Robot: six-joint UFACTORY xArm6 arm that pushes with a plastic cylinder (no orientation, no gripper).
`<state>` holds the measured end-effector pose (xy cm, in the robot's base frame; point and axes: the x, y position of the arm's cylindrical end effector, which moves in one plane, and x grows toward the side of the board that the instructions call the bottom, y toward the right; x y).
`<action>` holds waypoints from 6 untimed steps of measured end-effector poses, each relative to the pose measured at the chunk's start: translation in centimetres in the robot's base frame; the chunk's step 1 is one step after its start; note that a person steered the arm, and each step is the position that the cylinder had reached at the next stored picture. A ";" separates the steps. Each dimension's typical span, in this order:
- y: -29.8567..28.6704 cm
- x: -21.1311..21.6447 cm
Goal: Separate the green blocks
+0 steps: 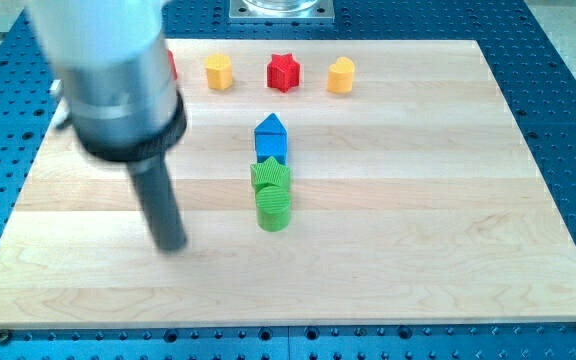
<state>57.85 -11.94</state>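
Pale wooden boards are making up the counter (pixel 418 250), which is lying on a blue perforated base (pixel 568 80). My tip (pixel 172 246) is moving low over the counter's left half, at the end of a dark rod that is hanging from a blurred grey housing (pixel 108 70). I am carrying no hand, so nothing is being grasped or released; the tip is touching no block.

Off to the tip's right, and slightly toward the view's top, the two green blocks are sitting pressed together. A green cylinder (pixel 274 209) is standing nearest the tip, though a clear strip of bare wood is separating them. A green star-shaped block (pixel 270 175) is touching the cylinder's far side, toward the view's top. Two blue blocks, a cube and a triangle beyond it, are sitting directly above the star and the cube appears to be touching it, so the four are forming a short column.

Well beyond the tip, along the counter's top edge, a row is lining up: a yellow block, roughly hexagonal (pixel 218 71), a red star-shaped block (pixel 283 72), and a yellow block with a rounded top (pixel 341 75). A sliver of another red block (pixel 172 64) is peeking out beside the housing; its shape cannot be told.

No brand, label or writing is showing anywhere.
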 end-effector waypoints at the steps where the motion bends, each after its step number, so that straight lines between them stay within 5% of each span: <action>1: 4.0 3.8; 3: 12.2 -5.3; 5: 7.8 -11.9; 6: 6.8 -11.1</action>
